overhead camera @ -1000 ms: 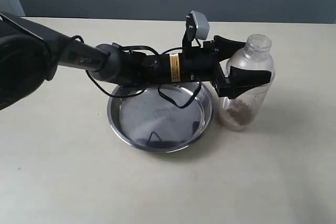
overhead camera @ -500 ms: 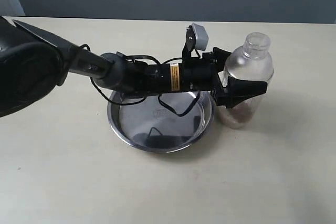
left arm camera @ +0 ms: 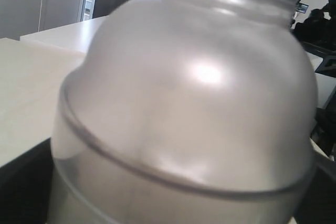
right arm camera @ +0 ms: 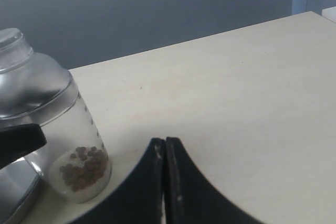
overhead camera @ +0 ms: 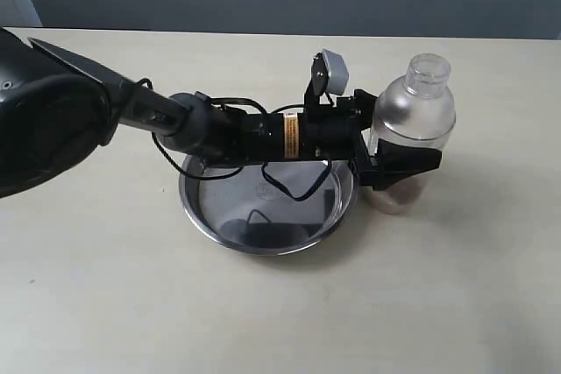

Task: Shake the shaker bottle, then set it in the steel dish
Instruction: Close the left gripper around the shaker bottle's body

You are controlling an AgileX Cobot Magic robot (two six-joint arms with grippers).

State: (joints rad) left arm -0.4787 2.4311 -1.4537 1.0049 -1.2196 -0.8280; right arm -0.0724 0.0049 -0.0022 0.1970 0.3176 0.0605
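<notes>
The left pincer point(overhead camera: 405, 136) is still wide open around the bottle point(overhead camera: 414, 107), which stands between its jaws, with the dish point(overhead camera: 263, 250) beneath its wrist, so clamping can likely begin.

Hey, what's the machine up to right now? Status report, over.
Left tool open around shaker bottle, upright on table. Right tool shut, off to the side. Steel dish beside bottle, nothing in it; left arm stretched over it.

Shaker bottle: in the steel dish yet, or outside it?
Outside. The shaker bottle stands upright on the table beside the steel dish, with the left gripper around it.
</notes>
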